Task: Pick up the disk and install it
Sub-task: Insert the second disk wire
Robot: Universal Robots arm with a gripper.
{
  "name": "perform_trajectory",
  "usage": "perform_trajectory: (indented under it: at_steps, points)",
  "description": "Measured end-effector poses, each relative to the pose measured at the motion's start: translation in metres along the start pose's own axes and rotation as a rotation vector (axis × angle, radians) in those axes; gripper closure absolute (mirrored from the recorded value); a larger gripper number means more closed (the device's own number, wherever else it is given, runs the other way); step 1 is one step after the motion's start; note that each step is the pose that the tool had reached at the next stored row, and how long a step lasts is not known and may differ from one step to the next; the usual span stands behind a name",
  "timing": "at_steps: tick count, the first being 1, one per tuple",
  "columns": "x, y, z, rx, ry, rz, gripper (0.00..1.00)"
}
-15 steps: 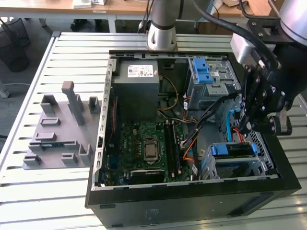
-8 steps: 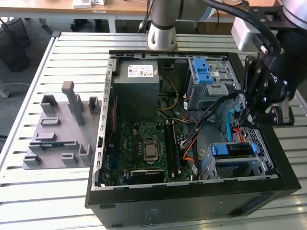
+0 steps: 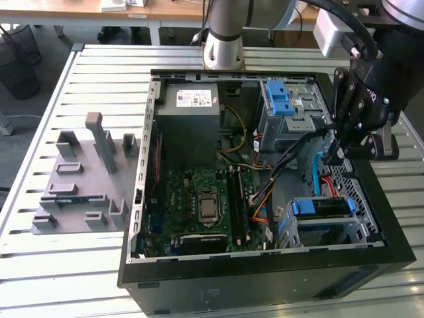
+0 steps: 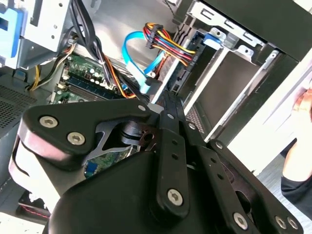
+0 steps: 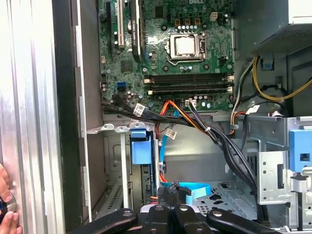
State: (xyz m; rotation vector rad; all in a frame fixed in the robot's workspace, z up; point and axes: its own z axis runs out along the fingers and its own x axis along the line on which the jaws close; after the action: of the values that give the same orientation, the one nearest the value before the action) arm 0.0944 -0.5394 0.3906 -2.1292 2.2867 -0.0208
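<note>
The gripper (image 3: 335, 155) is hanging over the open computer case (image 3: 199, 291), near the wall on the exterior view's right, with cables trailing beside it. Whether the jaws are wide or narrow cannot be told. The disk (image 3: 322, 207) is sitting apart from them, nearer the camera in the exterior view. It is standing on edge in the drive cage (image 3: 344, 232) at the case's corner, with the blue carrier end facing up and its long edge running across the exterior view. Farther off, the motherboard (image 3: 199, 205) is lying flat in the case.
</note>
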Motion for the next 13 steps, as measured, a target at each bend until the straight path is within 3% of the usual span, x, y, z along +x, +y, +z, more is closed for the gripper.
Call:
perform_trajectory:
  at_steps: [6, 13]
  points:
    - [-0.0079, 0.0008, -0.0001, 0.0002, 0.0022, 0.000, 0.89]
    - [-0.0144, 0.0013, -0.0001, 0.0008, 0.0110, 0.000, 0.89]
